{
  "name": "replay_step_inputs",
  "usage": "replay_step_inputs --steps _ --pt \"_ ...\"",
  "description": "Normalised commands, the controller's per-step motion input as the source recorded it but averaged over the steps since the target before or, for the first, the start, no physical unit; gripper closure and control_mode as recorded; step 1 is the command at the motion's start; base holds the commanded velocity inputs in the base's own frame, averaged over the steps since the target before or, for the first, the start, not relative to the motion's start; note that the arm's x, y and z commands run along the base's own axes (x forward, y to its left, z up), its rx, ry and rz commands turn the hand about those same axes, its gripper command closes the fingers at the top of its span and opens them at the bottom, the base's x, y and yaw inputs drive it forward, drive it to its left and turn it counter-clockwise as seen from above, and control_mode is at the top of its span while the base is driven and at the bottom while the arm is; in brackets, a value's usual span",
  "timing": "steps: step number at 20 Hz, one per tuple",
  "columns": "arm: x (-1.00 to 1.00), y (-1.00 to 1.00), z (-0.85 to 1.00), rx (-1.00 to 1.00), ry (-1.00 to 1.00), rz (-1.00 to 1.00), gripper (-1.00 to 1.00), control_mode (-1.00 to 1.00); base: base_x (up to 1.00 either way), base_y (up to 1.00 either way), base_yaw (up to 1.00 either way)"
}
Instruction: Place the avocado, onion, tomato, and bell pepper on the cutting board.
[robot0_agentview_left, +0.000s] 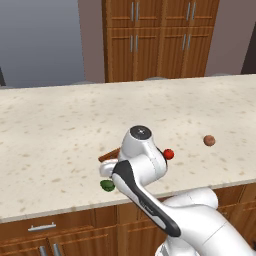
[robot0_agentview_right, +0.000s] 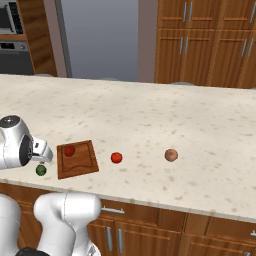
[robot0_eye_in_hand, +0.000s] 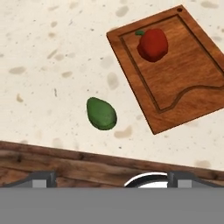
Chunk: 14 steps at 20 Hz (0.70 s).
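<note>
Avocado (robot0_eye_in_hand: 101, 113) lying on the surface (robot0_eye_in_hand: 52, 65) just left of the cutting board (robot0_eye_in_hand: 183, 83), near the front edge. The gripper (robot0_eye_in_hand: 109, 179) is held released above it. The bell pepper (robot0_eye_in_hand: 153, 44) is seen already on the board. A centred descent over the avocado is advised, fingers closed across its narrow width, since its rounded form may roll.

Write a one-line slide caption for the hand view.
Hand view: avocado lies on the speckled counter beside the cutting board, which already holds the bell pepper.
</note>
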Motion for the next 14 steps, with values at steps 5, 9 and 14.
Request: replay_step_inputs --steps 5,9,14 --pt "0.13 0.09 0.00 0.00 0.00 0.00 -1.00 -1.00 0.00 0.00 0.00" --pt "0.16 0.10 0.00 0.00 0.02 0.00 -1.00 -1.00 0.00 0.00 0.00" --pt "0.20 0.06 -0.01 0.00 0.02 0.00 -1.00 -1.00 0.00 0.00 0.00"
